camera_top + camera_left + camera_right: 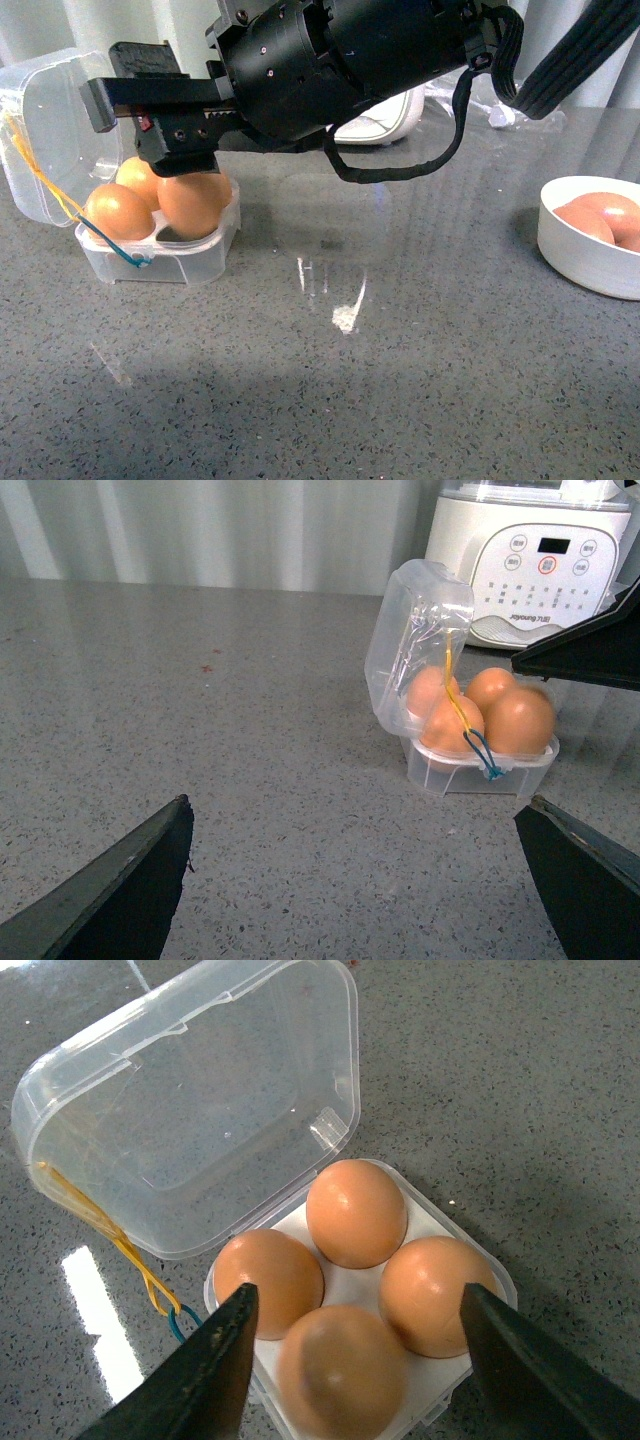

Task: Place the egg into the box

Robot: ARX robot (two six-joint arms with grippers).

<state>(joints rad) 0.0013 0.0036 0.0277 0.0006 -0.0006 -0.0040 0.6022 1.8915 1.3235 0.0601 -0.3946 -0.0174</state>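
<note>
The box (150,268) sits at the table's left with its clear lid (200,1110) hinged back and yellow and blue bands hanging at its side. Every hollow that shows holds a brown egg. My right gripper (355,1360) hovers just above the box, open. Its fingers (215,1370) stand on either side of the egg (340,1375) in the nearest hollow, with gaps on both sides. From the front, this egg (195,205) rests in the tray under the black gripper (175,165). My left gripper (355,880) is open over bare table, well short of the box (460,775).
A round white bowl (580,262) with more brown eggs stands at the right edge. A white appliance (540,560) is behind the box. The right arm and its black cable (400,165) span the back of the table.
</note>
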